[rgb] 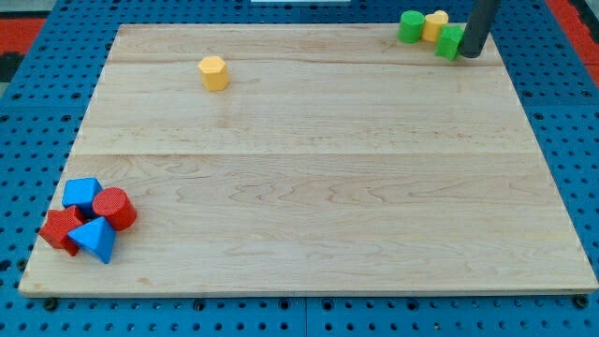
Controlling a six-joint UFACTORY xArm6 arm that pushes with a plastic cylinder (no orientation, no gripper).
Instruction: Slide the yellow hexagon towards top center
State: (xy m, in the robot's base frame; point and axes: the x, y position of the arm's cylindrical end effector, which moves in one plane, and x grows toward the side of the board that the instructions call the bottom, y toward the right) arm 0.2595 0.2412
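The wooden board (309,178) is being seen as the largest item, lying flat on a blue perforated base (28,112) that is showing on all sides. The board's surface is light-grained and made of joined planks.

The dark rod (479,23) is being seen entering from the view's top at the board's top-right corner. My tip (471,54) is being held down at the board surface, touching or just beside the right side of a green block (450,42). No gripping parts are fitted to the rod; nothing is being held, and contact is only by pushing.

At the bottom-left corner a cluster of four blocks is being observed, packed in contact: a blue cube-like block (82,194) at the top, a red cylinder (114,208) to its right, a red block (60,229) of unclear shape at the left, and a blue wedge-like block (94,240) at the bottom.

At the top-right corner three blocks are being observed in a tight group: a green cylinder (410,26), a yellow block (435,24) just right of it, and the green block already noted, lower right.

The yellow hexagon (214,72) is being seen alone near the top edge, left of centre, well apart from my tip and from both clusters.
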